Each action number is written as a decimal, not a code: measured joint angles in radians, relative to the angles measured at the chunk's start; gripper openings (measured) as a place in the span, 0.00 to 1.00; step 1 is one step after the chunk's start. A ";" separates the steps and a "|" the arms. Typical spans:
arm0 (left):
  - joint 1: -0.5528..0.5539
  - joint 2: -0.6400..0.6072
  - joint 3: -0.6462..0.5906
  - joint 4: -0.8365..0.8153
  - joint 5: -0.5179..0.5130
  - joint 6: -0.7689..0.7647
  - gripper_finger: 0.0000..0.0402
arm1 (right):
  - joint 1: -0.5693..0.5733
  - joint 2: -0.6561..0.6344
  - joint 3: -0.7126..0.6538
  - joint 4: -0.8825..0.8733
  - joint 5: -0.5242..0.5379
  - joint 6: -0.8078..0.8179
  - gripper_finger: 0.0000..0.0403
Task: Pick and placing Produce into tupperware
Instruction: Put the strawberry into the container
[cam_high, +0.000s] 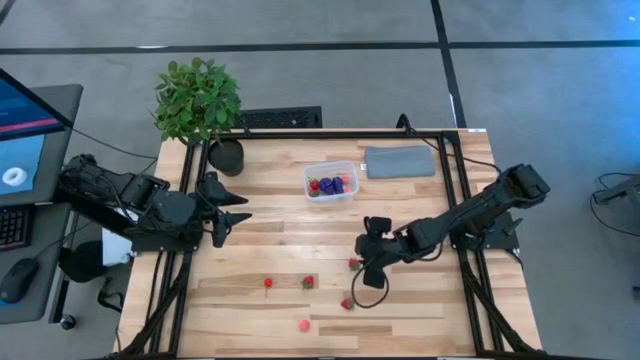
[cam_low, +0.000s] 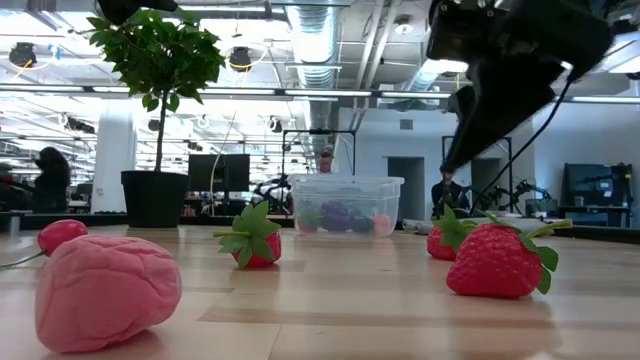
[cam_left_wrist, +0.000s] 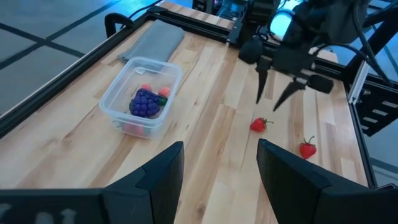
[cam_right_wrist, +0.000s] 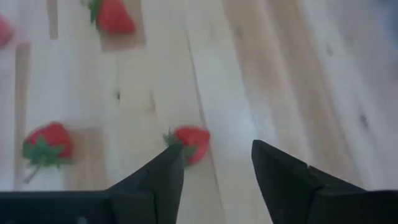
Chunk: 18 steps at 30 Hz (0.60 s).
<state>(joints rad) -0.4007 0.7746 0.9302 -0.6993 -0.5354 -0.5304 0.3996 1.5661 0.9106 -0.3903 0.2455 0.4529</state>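
Roughly half done: the tupperware (cam_high: 331, 180) holds several produce pieces, five lie loose on the desk (cam_high: 280, 240), and the right gripper (cam_high: 366, 268) hovers with jaws parted and empty above one strawberry (cam_high: 354, 264).

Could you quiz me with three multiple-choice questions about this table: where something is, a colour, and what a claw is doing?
1. Where is the tupperware?
A. beside the grey pad
B. under the plant
C. on the floor

2. What colour is the bunched piece inside it?
A. yellow
B. purple
C. white

3. What is the right gripper doing?
A. gripping the box
B. holding a strawberry
C. open above a strawberry

Answers: 1 A, high view shows them side by side; 2 B, left wrist view shows purple; 3 C, its fingers stand apart, empty.
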 joint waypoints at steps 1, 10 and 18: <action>0.000 0.000 0.000 -0.001 0.000 0.000 0.48 | 0.000 0.016 0.002 0.015 -0.019 0.000 0.50; 0.000 0.000 0.000 -0.016 0.000 0.000 0.48 | 0.025 0.076 -0.001 0.083 -0.038 0.010 0.50; 0.000 0.000 0.000 -0.022 0.000 0.000 0.48 | 0.024 0.076 -0.001 0.088 -0.039 0.026 0.59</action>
<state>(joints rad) -0.4007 0.7746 0.9304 -0.7212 -0.5350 -0.5304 0.4237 1.6417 0.9100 -0.3019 0.2061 0.4788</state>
